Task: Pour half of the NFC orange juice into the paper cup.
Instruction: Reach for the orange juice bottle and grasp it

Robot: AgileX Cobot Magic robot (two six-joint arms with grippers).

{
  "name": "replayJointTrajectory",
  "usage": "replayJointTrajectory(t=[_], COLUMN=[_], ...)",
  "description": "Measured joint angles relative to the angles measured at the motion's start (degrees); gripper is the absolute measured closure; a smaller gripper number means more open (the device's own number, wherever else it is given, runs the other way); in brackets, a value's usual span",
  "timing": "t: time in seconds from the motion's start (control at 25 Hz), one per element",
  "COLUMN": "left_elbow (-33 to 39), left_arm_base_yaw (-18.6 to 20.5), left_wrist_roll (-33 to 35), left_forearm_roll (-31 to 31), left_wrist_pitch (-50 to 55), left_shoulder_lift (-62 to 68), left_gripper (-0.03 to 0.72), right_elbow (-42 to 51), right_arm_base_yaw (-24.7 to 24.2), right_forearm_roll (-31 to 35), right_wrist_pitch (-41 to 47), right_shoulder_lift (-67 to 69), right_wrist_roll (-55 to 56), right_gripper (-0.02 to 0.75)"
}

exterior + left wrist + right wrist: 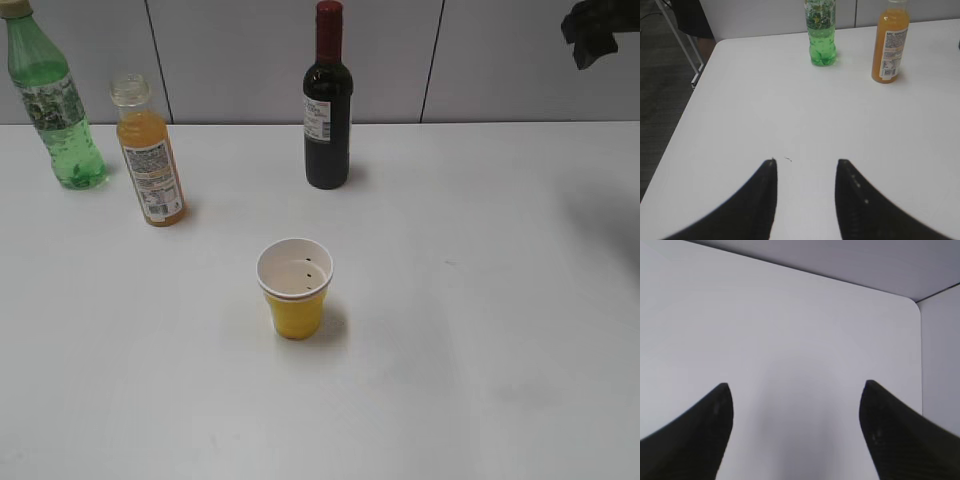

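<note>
The NFC orange juice [148, 155] stands upright and uncapped at the back left of the white table; it also shows in the left wrist view [889, 46]. The yellow paper cup [295, 288] stands near the middle, empty, with small dark specks inside. My left gripper [806, 162] is open and empty over bare table, well short of the juice bottle; it is out of the exterior view. My right gripper [796, 386] is open wide and empty above bare table; a dark part of it shows at the exterior view's top right [598, 30].
A green soda bottle [52, 98] stands left of the juice, also in the left wrist view [821, 31]. A dark wine bottle [328, 105] stands at the back centre. The table's left edge [695, 105] drops to dark floor. A grey wall runs behind.
</note>
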Motion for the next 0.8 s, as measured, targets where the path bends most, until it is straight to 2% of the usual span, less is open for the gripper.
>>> replayJointTrajectory(t=[0.2, 0.4, 0.56, 0.8], left_elbow=[0.0, 0.0, 0.0, 0.0], left_arm_base_yaw=[0.0, 0.0, 0.0, 0.0], left_wrist_roll=[0.0, 0.0, 0.0, 0.0], left_forearm_roll=[0.0, 0.0, 0.0, 0.0], left_wrist_pitch=[0.0, 0.0, 0.0, 0.0], left_shoulder_lift=[0.0, 0.0, 0.0, 0.0], left_gripper=[0.386, 0.386, 0.392, 0.405], right_elbow=[-7.5, -7.8, -3.4, 10.1], right_arm_base_yaw=[-0.4, -2.3, -2.6, -2.6], right_forearm_roll=[8.3, 18.9, 20.1, 20.1], right_wrist_pitch=[13.7, 21.9, 22.5, 22.4], right_shoulder_lift=[-0.4, -1.1, -5.7, -18.0], right_wrist_roll=[-5.7, -9.8, -10.5, -10.7], right_gripper=[0.143, 0.143, 0.143, 0.143])
